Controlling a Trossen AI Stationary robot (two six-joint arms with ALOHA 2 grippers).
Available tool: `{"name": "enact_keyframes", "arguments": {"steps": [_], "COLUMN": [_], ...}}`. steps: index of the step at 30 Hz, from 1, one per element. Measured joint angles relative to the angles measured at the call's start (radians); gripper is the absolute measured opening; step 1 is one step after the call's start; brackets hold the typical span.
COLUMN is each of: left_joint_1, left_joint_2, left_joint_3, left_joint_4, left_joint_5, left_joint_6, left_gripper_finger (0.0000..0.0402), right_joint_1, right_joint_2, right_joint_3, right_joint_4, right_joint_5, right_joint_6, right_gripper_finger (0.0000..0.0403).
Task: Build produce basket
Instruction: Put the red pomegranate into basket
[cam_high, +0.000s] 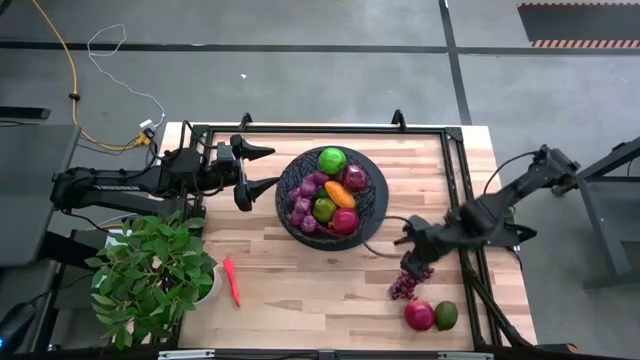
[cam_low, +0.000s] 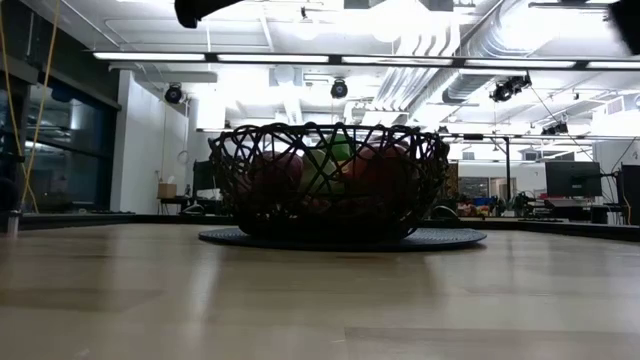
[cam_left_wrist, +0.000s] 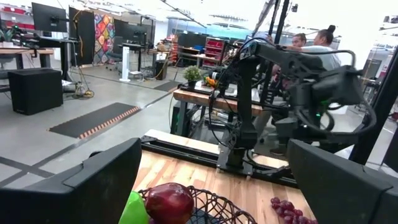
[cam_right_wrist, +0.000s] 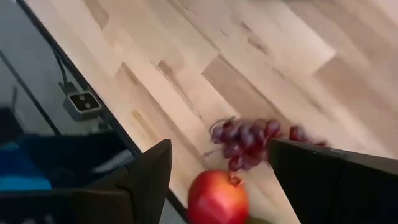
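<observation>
Basket (cam_high: 372, 205) sits at table (cam_high: 300, 290) centre, slightly toward 12 o'clock, already carrying a green fruit, a mango, red fruits and grapes. Left outside it: a grape bunch (cam_high: 408, 281) at about 4 o'clock from the basket, a red fruit (cam_high: 419, 315) and a green fruit (cam_high: 446, 316) just beyond at 5 o'clock near the table's corner, and a slim red pepper (cam_high: 233, 281) at 7 o'clock beside the potted plant (cam_high: 150, 275). Right gripper (cam_high: 411, 241) hovers over the grape bunch, fingers (cam_right_wrist: 149, 180) parted with nothing between them; the right wrist view shows the bunch and the red fruit below the gap. Left gripper (cam_high: 255, 168) waits at 9 o'clock of the basket, fingers wide apart and empty. Step in hand, as I read it: pick the grape bunch. Best done by centring the gap over the thick of the cluster, not the trailing stem end, and coming straight down so the red fruit just beside it is not nudged. Grapes look lumpy and loose; a squeeze across the widest clump should hold better. Room: the frame rail runs close at 3 o'clock and the table edge close at 6 o'clock, so a rolled fruit could drop off. The lane back toward the basket at 10 o'clock is open wood; lift high enough to clear the mesh rim.
</observation>
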Motion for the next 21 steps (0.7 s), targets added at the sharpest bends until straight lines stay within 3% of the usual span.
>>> {"name": "enact_keyframes", "arguments": {"steps": [8, 13, 16, 21], "left_joint_1": [0.0, 0.0, 0.0, 0.0], "left_joint_2": [0.0, 0.0, 0.0, 0.0], "left_joint_3": [0.0, 0.0, 0.0, 0.0], "left_joint_4": [0.0, 0.001, 0.001, 0.009], "left_joint_5": [0.0, 0.003, 0.003, 0.003], "left_joint_6": [0.0, -0.039, -0.051, -0.053], "left_gripper_finger": [0.0388, 0.0388, 0.0388, 0.0388], "right_joint_1": [0.219, 0.271, 0.281, 0.282], "right_joint_2": [0.028, 0.09, 0.131, 0.201], "right_joint_3": [0.0, 0.0, 0.0, 0.0], "right_joint_4": [-0.02, -0.022, 0.001, 0.057], "right_joint_5": [0.059, -0.009, -0.083, -0.172], "right_joint_6": [0.417, 0.512, 0.529, 0.521], "right_gripper_finger": [0.0248, 0.0252, 0.0276, 0.0353]}}
